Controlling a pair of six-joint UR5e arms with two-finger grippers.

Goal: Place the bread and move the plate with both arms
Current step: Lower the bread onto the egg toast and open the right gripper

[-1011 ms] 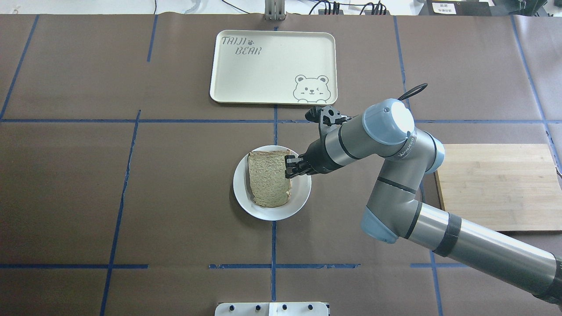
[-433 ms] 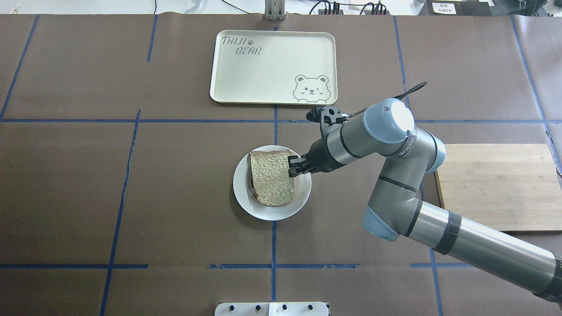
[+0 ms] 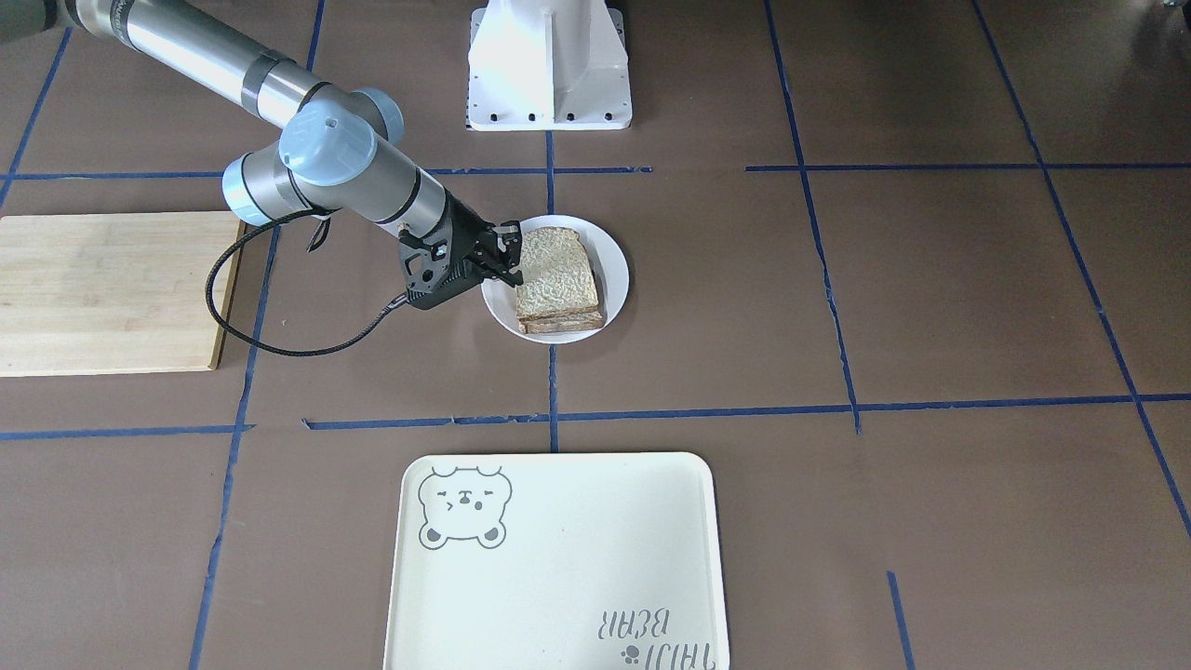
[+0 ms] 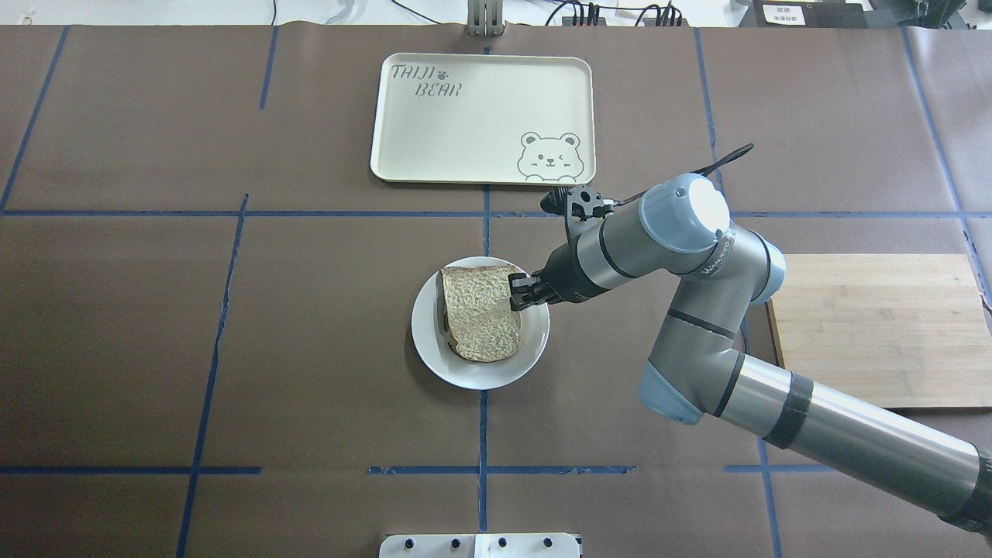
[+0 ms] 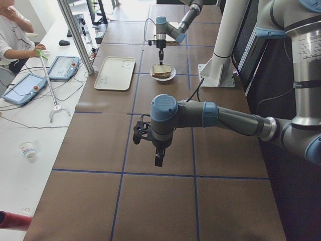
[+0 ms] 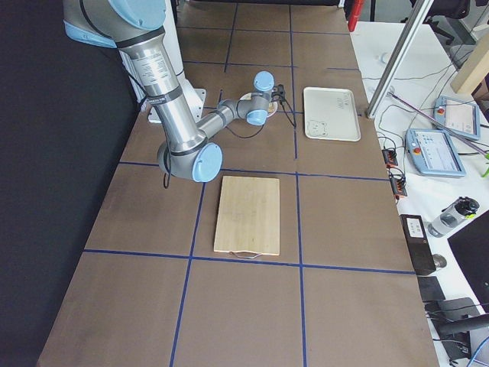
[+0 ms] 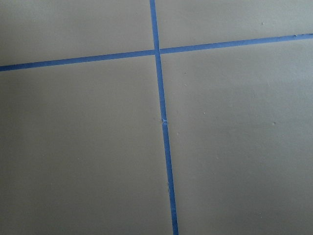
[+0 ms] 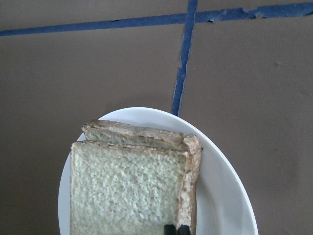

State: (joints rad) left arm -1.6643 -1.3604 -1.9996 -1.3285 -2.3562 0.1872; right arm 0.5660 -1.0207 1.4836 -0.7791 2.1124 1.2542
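A tan speckled slice of bread lies on top of a second slice on the round white plate at the table's middle. The lower slice's brown crust pokes out beyond the top one. My right gripper reaches in from the right and is shut on the top slice's right edge. In the right wrist view its fingertips stand close together at the bread over the plate. My left gripper hangs over bare table far from the plate; whether it is open or shut I cannot tell.
A cream tray with a bear drawing lies beyond the plate. A wooden cutting board sits at the right under the right arm. The white base stands at the robot's edge. A person sits beside the table's far side.
The top slice has shifted slightly right with the right gripper, and a dark crust edge of the lower slice now shows at the left.
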